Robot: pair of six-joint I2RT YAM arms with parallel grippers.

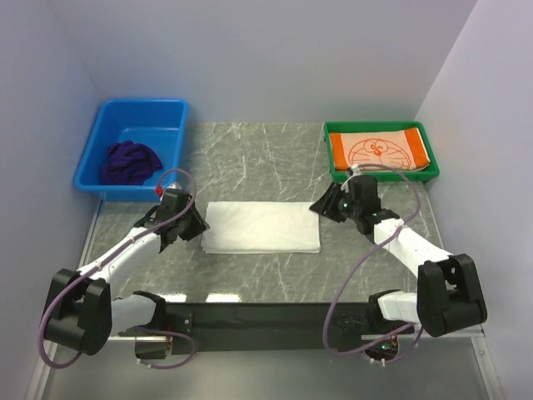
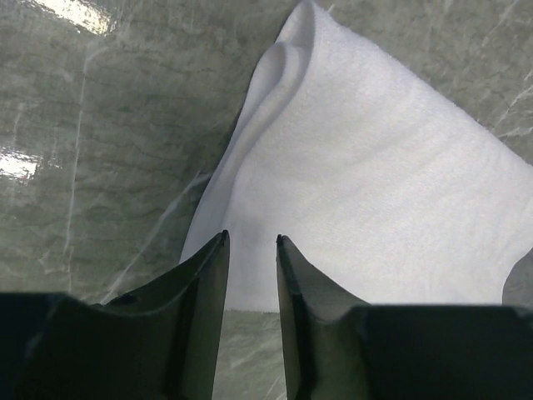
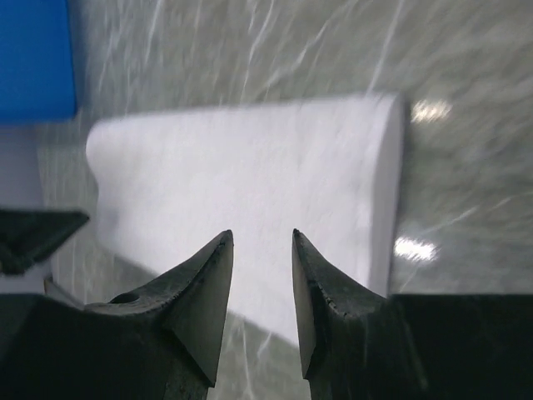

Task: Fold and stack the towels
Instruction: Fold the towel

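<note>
The white towel [image 1: 262, 227] lies folded into a long rectangle in the middle of the marble table. My left gripper [image 1: 193, 223] hovers at its left end, jaws open and empty; the towel's left end [image 2: 375, 183] is slightly rumpled there. My right gripper [image 1: 325, 205] hovers at the towel's right end [image 3: 250, 175], jaws open and empty. The orange Doraemon towel [image 1: 379, 150] lies folded in the green tray [image 1: 333, 171]. The dark purple towel [image 1: 130, 161] sits crumpled in the blue bin [image 1: 166, 112].
The blue bin stands at the back left and the green tray at the back right of the table [image 1: 250, 158]. White walls close in the back and sides. The blue bin's corner [image 3: 33, 58] shows in the right wrist view.
</note>
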